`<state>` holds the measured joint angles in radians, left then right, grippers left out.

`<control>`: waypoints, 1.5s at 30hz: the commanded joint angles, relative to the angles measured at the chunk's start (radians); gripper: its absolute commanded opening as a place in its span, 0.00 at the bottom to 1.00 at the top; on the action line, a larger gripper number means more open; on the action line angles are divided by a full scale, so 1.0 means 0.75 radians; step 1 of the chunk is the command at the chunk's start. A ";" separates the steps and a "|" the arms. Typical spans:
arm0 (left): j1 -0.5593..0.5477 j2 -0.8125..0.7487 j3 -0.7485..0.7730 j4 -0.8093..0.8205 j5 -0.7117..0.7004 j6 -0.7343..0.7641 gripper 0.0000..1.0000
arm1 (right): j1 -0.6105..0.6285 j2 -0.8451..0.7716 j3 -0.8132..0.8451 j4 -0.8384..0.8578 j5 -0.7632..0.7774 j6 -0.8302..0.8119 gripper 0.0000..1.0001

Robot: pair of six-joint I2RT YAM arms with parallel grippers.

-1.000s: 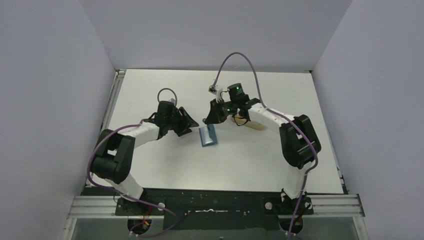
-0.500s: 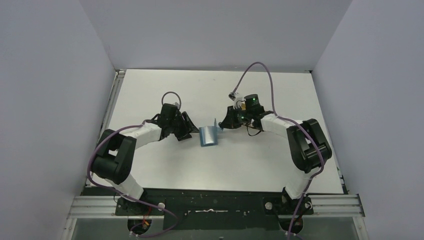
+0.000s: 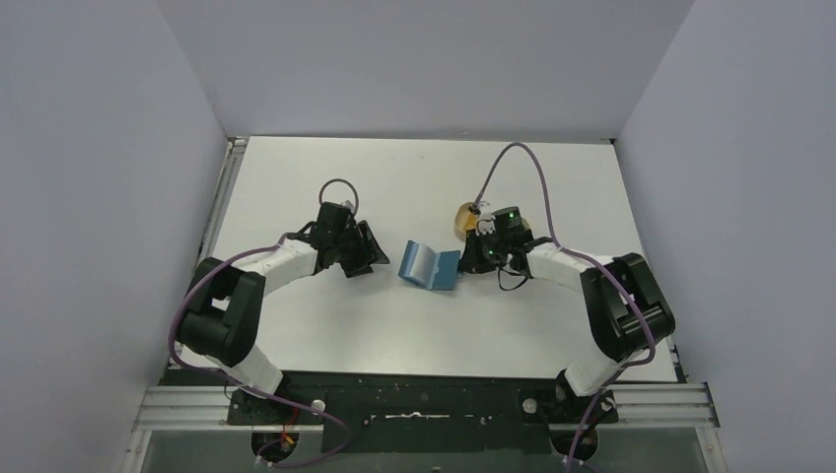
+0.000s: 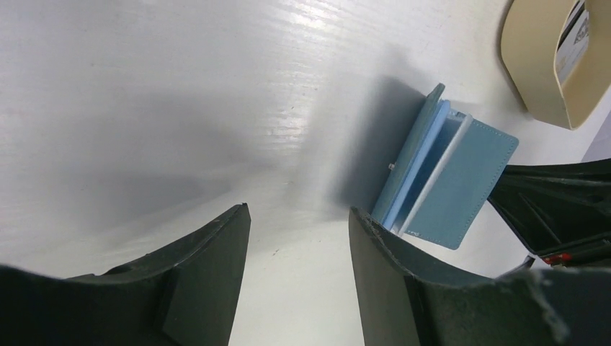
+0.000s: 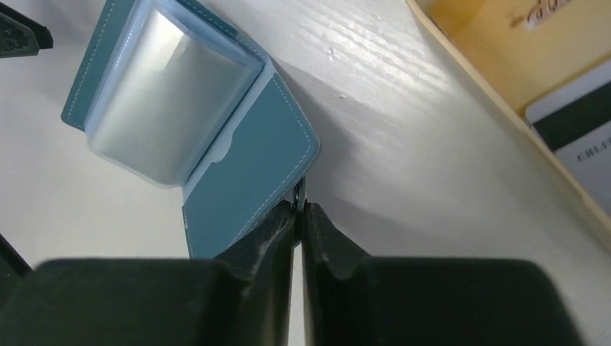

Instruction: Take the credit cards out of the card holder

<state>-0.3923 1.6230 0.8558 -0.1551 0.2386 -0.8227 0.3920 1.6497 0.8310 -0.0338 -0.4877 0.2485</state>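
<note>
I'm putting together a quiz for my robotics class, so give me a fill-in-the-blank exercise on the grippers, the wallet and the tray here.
1. The right gripper is ____ on the snap tab of the teal card holder.
2. The left gripper holds nothing; its jaws stand ____.
3. In the tan tray lies a white card with a ____ band.
Missing words: shut; open; black.

I work on a white table, its glossy, faintly grained top catching bright overhead light. Plain pale grey walls close it in on three sides. A metal rail runs along the near edge.
</note>
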 commanded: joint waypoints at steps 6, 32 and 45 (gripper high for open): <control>-0.023 -0.031 0.078 0.012 -0.010 0.040 0.50 | -0.046 -0.171 -0.161 0.291 -0.036 0.196 0.53; -0.082 0.069 0.158 0.009 -0.047 0.058 0.50 | 0.144 -0.037 -0.127 0.708 -0.092 0.527 0.68; -0.183 0.099 0.256 -0.016 -0.015 0.053 0.50 | 0.166 -0.064 -0.176 0.761 -0.052 0.552 0.69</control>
<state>-0.5091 1.6871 1.0012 -0.1844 0.2073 -0.7811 0.5179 1.6337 0.7177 0.4709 -0.5560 0.6712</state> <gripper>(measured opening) 0.505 0.688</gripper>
